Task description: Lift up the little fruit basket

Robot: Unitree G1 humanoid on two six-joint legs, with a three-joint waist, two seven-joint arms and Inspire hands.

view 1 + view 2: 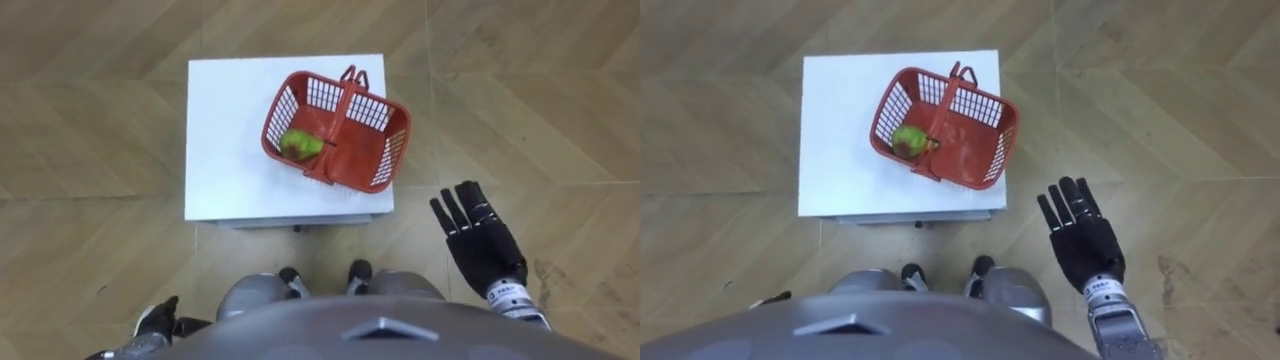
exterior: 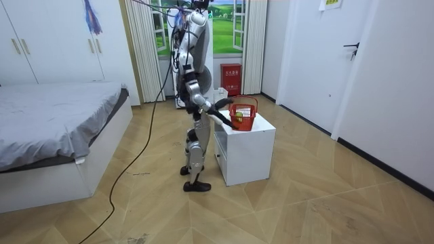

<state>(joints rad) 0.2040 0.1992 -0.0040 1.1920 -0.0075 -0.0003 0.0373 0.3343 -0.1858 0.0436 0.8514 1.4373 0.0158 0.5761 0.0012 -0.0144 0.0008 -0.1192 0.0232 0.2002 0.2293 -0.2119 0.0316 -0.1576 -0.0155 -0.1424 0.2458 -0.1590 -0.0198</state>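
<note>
Right hand [image 1: 478,240] spread flat beside the white boxy surface [image 1: 230,150]; red lattice basket [image 1: 365,150] on it, herringbone floor [image 1: 100,120].

This is a bedroom in a home. A low bed [image 2: 54,115] with a grey cover fills one side, and tall white wardrobe doors [image 2: 47,41] stand behind it. Long pale curtains [image 2: 146,47] hang beside a white-framed window [image 2: 227,27] that shows green. The floor [image 2: 305,196] is wood laid in a herringbone pattern, and a white door [image 2: 346,74] sits in the plain white wall. A red fruit basket [image 2: 243,113] rests on a small white counter [image 2: 247,146].
</note>
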